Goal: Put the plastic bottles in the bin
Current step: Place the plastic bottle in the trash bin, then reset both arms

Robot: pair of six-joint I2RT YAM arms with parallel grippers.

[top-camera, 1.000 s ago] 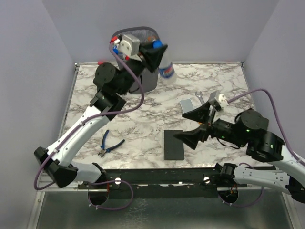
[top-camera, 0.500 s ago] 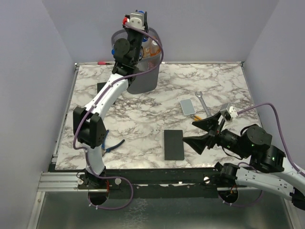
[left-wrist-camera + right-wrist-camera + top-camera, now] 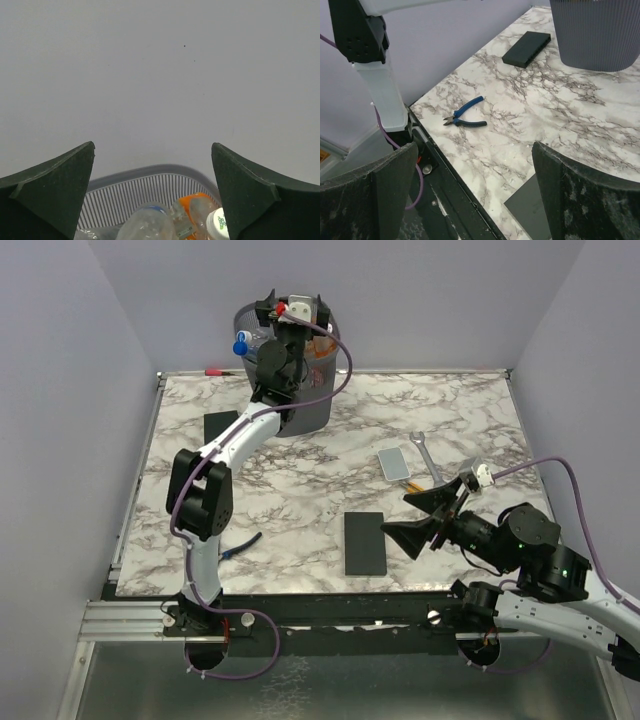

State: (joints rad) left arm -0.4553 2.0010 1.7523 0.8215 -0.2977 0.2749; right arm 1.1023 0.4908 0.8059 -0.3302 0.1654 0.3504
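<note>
The bin stands at the far edge of the table, its dark grey mesh rim just below my left gripper. That gripper hangs over the bin's mouth, open, with nothing between its fingers. Inside the bin lie several plastic bottles: a clear one with a blue band, an orange one and one with a white cap. A blue cap shows at the bin's left rim. My right gripper hovers open and empty over the table's near right part.
Blue-handled pliers lie near the front left edge. One black slab sits front centre, another left of the bin. A small grey slab and a wrench lie at the right. A red item rests at the back edge.
My left arm has stretched out over the bin and its gripper has opened; the bottle it carried a second ago has left its jaws. The right arm has drawn back slightly.
</note>
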